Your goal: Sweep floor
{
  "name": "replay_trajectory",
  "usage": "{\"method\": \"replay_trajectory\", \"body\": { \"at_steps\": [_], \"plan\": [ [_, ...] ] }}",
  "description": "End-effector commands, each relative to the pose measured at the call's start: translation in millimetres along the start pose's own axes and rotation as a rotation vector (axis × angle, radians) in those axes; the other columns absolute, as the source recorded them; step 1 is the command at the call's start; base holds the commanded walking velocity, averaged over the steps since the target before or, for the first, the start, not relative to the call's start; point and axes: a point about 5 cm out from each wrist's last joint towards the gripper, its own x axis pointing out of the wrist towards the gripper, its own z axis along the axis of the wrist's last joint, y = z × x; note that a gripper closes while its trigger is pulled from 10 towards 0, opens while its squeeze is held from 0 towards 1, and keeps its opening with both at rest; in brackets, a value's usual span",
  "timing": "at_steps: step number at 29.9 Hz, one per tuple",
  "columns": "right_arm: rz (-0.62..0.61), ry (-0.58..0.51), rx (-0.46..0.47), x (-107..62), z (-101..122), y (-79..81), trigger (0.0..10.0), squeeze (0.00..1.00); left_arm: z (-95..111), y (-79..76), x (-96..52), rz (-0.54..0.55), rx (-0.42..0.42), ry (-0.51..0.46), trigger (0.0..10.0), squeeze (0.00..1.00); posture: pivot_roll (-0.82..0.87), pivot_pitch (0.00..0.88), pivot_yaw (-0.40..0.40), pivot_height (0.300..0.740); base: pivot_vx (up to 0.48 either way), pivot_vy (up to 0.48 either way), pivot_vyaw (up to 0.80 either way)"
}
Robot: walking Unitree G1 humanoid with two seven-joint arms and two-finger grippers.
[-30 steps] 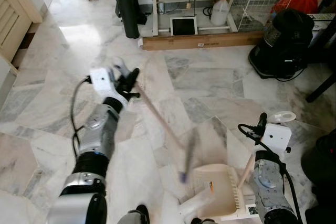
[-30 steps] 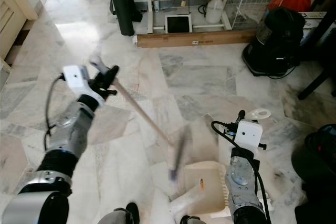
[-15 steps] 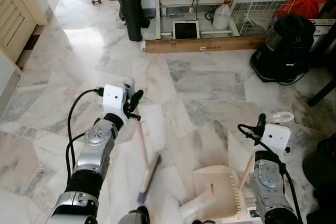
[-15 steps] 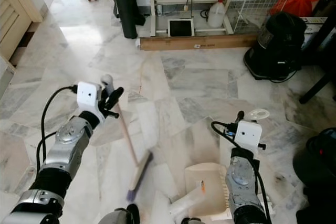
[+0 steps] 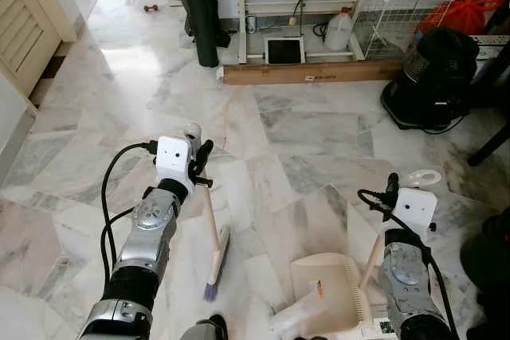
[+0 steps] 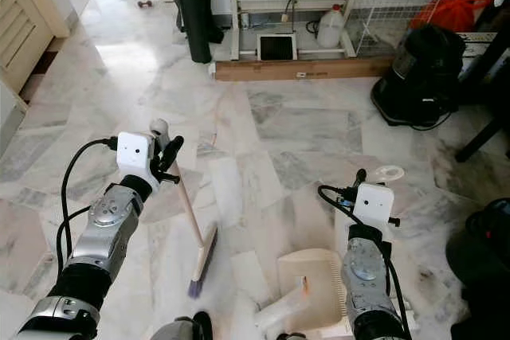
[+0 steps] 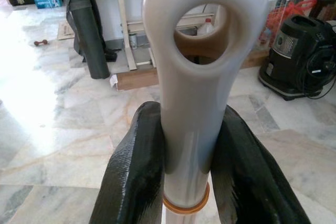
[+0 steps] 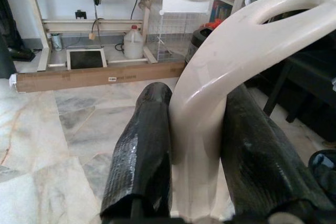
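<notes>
My left gripper is shut on the cream top of a broom handle; its black fingers press both sides below the hanging loop. The broom handle slopes down to the brush head, which rests on the marble floor in front of me, left of the dustpan. My right gripper is shut on the cream dustpan handle, whose loop end sticks up past it. The cream dustpan sits on the floor by my right side, its mouth facing left toward the brush.
A long cardboard box lies on the floor ahead, below a white rack with a jug. A black vacuum cleaner stands at the right, a black bag at the back, a louvred door at the left.
The broom swung from beside the dustpan leftward and away from it; my left gripper dropped lower and nearer. The camera shifted a little. The dustpan and right arm stayed put.
</notes>
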Motion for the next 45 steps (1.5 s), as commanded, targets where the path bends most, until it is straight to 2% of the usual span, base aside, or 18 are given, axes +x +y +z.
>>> {"method": "replay_trajectory", "body": {
  "at_steps": [1, 35, 41, 45],
  "plan": [
    [0.000, 0.015, 0.008, -1.7, -3.0, 0.3, 10.0, 0.00, 2.6, 1.7, 0.3, 0.005, 0.021, -0.017, 10.0, 0.00, 0.12, 0.126, 0.006, 0.740, 0.000, 0.000, 0.00],
    [-0.005, 0.013, 0.006, 1.0, -2.4, -2.9, 10.0, 0.00, 6.1, -0.8, 7.5, 0.000, 0.013, -0.031, 10.0, 0.00, 0.11, 0.089, 0.014, 0.740, -0.092, 0.000, 0.00],
    [-0.002, 0.016, 0.007, 0.4, -3.1, -2.3, 10.0, 0.00, 5.9, -2.0, 8.1, -0.007, 0.004, -0.027, 10.0, 0.00, 0.11, 0.089, 0.015, 0.740, -0.446, 0.000, 0.00],
    [-0.004, 0.016, 0.006, 0.2, -3.4, -3.0, 10.0, 0.00, 5.4, -2.9, 8.5, -0.011, 0.010, -0.024, 10.0, 0.00, 0.11, 0.089, 0.017, 0.740, 0.000, 0.000, 0.00]
  ]
}}
